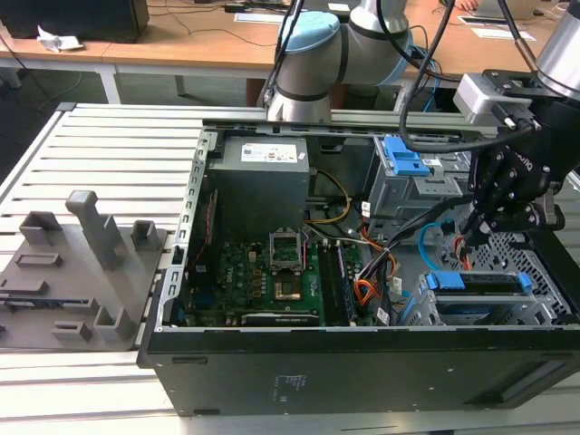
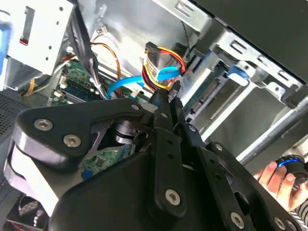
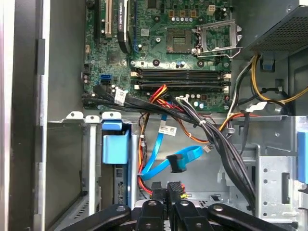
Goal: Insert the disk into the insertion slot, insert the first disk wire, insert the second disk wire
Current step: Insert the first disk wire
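Saw the disk [image 1: 476,283], blue-framed, sitting flat in the insertion slot [image 1: 497,314]. First disk wire [image 2: 150,79], orange-red, hung near it. Second disk wire [image 3: 161,161], light blue, looped alongside, dark plug free.

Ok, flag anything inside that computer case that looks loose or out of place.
The light blue cable loops free, and its plug end seems to hang joined to nothing. On the motherboard, the processor socket stands open, with its metal frame lifted. Nothing looks damaged.
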Motion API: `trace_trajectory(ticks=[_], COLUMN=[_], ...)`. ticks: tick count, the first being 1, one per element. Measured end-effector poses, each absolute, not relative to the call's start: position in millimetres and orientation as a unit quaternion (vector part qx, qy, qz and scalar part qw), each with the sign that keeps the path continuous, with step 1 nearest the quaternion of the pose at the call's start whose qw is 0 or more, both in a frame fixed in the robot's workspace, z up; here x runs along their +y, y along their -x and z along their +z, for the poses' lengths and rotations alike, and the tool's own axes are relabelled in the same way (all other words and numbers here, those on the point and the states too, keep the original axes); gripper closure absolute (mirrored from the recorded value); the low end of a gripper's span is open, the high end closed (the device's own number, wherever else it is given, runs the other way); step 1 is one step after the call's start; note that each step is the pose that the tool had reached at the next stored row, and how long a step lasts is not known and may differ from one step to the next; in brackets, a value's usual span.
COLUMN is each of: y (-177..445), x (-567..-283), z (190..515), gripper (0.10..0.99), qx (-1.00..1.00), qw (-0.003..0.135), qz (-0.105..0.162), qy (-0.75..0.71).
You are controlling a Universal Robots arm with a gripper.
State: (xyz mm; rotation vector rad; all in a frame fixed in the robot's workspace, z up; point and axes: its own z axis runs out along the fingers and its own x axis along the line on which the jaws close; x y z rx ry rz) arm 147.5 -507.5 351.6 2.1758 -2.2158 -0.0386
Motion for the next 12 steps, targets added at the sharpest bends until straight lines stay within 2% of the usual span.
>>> trace_trajectory(ticks=[4, 12], y=[-147.5, -153.5], x=[-527.2, -541.1], z=[351.4, 347.8], gripper=[0.925, 0.925], qx=[-0.713, -0.713], qw=[0.018, 0.016], qz=[-0.012, -0.015], qy=[-0.700, -0.701])
